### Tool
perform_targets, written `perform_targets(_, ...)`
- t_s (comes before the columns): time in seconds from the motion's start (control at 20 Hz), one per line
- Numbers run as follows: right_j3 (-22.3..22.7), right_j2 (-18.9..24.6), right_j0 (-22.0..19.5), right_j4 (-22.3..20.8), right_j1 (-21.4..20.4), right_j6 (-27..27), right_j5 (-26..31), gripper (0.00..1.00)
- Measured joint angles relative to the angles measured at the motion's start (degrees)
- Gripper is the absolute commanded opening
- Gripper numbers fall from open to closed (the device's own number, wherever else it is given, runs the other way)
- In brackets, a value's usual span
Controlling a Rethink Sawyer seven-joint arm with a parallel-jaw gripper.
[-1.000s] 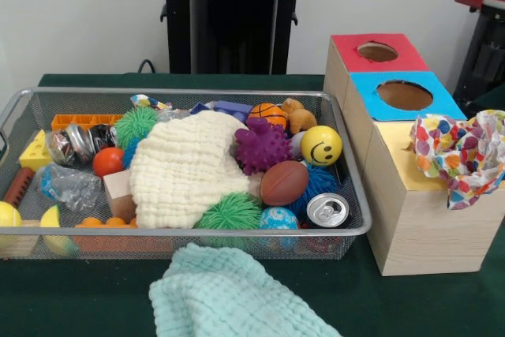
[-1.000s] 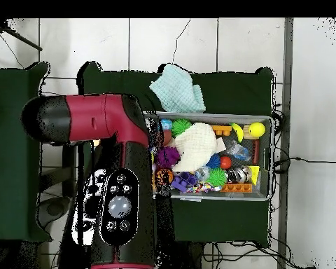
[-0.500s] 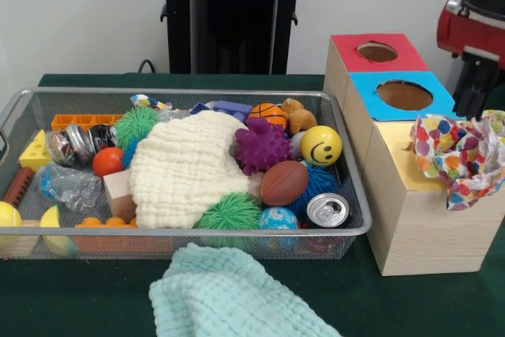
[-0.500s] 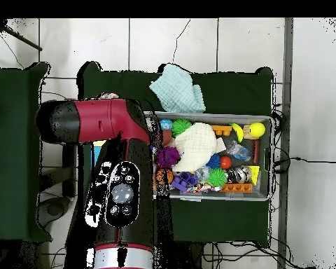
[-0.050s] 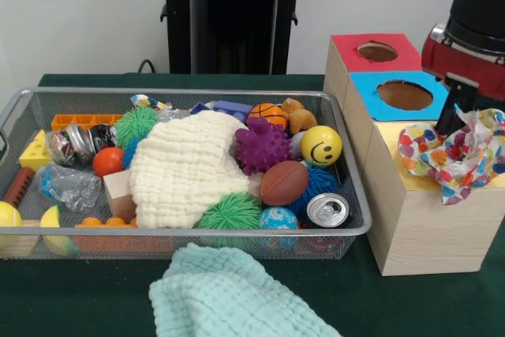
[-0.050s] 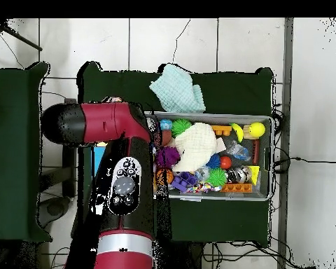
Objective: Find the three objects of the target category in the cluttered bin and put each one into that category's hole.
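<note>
A polka-dot cloth [image 5: 454, 155] lies bunched on the yellow end of the wooden box [image 5: 410, 226], covering the spot where that section's hole would be. My red and black arm comes down at the right, and the gripper [image 5: 448, 120] reaches into the cloth's top, its tips hidden by the folds. The box's red hole [image 5: 377, 51] and blue hole [image 5: 404, 95] are uncovered. A cream cloth [image 5: 185, 167] lies over the middle of the wire bin [image 5: 197, 92]. A mint cloth [image 5: 229, 293] rests on the table in front of the bin. In the overhead view the arm [image 6: 122, 182] hides the box.
The bin holds several toys: a smiley ball [image 5: 321, 145], a purple spiky ball [image 5: 262, 146], a brown football [image 5: 284, 182], a can [image 5: 327, 210], green fuzzy balls [image 5: 229, 212] and a cheese wedge [image 5: 36, 150]. From overhead the bin [image 6: 213, 115] lies right of the arm.
The arm has come in from the right edge and moved down to the cloth on the box. The polka-dot cloth has shifted a little left and bunched up.
</note>
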Motion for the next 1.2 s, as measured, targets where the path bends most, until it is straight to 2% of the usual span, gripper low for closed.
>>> perform_targets(0.55,-0.4,-0.1,0.4,0.0,3.0,0.0,-0.9,0.0)
perform_targets(1.2,-5.4,0.2,0.3,0.6,9.6,0.0,-3.4,0.0)
